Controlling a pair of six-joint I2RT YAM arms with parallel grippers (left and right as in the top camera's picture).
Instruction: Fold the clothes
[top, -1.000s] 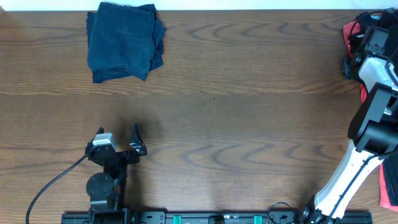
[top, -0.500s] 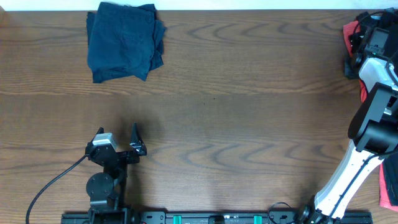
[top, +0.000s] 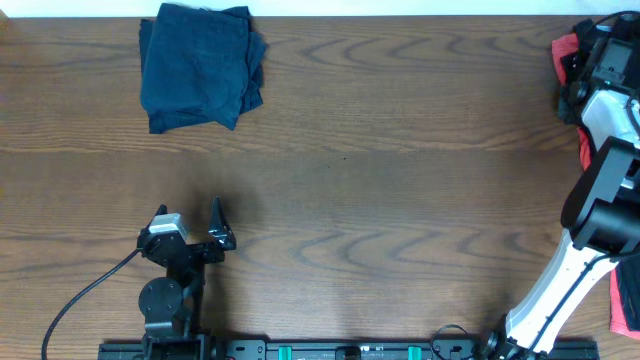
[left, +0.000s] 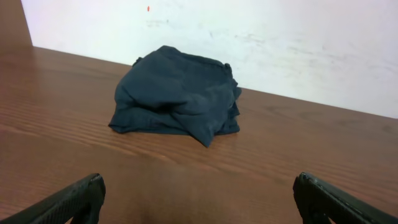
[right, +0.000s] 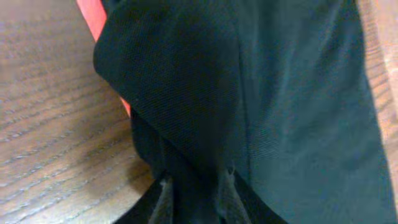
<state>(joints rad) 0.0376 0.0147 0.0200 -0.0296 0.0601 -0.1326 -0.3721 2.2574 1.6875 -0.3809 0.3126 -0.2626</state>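
I'm closing right end effector (right: 194, 190), still part open, on a thin fold of black shirt (right: 280, 93) just ahead, risking slip-out on lifting; left end effector (left: 199, 186) sitting open.

The left arm (top: 165, 295) sits folded low at the lower left, its left gripper (top: 188, 214) spread wide with nothing between the fingers. The right arm (top: 560, 270) reaches up the right edge to the upper right corner, where the right gripper (right: 196, 190) is still closing on a fold of black shirt (right: 186, 93).
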